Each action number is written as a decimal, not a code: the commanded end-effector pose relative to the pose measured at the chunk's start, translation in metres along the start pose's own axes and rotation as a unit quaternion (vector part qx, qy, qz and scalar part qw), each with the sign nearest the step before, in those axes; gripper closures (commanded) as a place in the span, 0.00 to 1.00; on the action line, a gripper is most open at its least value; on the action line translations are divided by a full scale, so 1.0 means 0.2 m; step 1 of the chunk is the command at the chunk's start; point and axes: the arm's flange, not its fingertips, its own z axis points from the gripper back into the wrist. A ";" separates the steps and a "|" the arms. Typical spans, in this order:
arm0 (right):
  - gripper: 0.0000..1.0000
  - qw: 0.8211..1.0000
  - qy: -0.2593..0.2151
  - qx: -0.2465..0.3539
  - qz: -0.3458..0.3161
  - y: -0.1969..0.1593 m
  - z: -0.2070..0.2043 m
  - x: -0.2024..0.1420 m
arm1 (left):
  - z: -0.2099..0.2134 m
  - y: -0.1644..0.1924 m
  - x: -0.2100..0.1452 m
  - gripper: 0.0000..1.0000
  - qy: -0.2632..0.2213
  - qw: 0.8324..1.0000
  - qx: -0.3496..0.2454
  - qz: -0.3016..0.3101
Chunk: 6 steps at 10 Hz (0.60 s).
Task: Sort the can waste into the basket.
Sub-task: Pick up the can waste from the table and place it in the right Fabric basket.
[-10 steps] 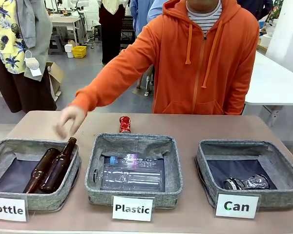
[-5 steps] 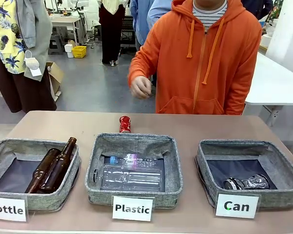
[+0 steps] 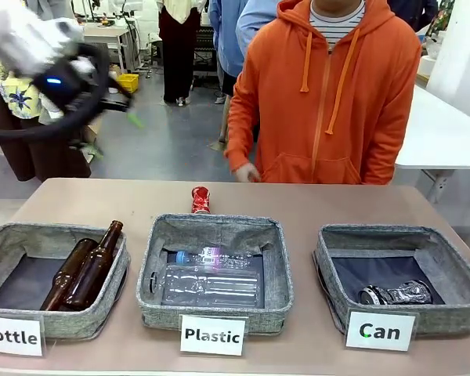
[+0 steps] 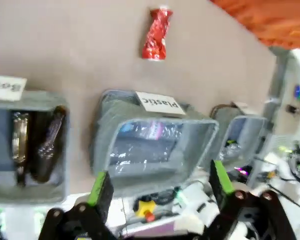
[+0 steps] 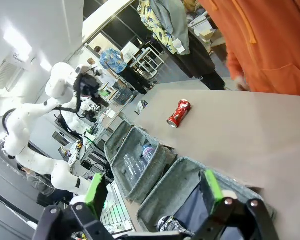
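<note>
The red can (image 3: 200, 200) sits on the bare table (image 3: 313, 205), at 12 o'clock from the middle basket marked "Plastic" (image 3: 152, 270) and just past its far rim – outside every basket. Nothing touches it. The basket marked "Can" (image 3: 324, 262) stands at 3 o'clock from the middle one, and a dark crushed can with a silver top (image 3: 394, 294) lies inside it, toward 6 o'clock near the front wall.

The left gripper (image 4: 160, 180) hangs high above the table, at about 10 o'clock in the front view and blurred there. Its wrist view shows the green pads spread wide with nothing between them, and the red can far off at 12 o'clock. The right gripper (image 5: 152, 185) is likewise released and empty, with the "Can" basket right below its fingers.

The person's hand (image 3: 247, 172) rests at the far edge of the table, at 1 o'clock from the red can – apart from it.
</note>
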 end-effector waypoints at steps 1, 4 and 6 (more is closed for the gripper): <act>0.00 1.000 -0.008 0.003 0.004 0.01 0.00 0.02 | -0.19 -0.24 0.11 0.00 -0.031 0.995 0.097 -0.011; 0.00 1.000 -0.008 0.003 0.004 0.01 0.00 0.02 | -0.58 -0.44 0.14 0.00 -0.052 0.984 0.160 -0.057; 0.00 1.000 -0.008 0.003 0.004 0.01 0.00 0.02 | -0.81 -0.54 0.10 0.00 -0.091 0.982 0.152 -0.073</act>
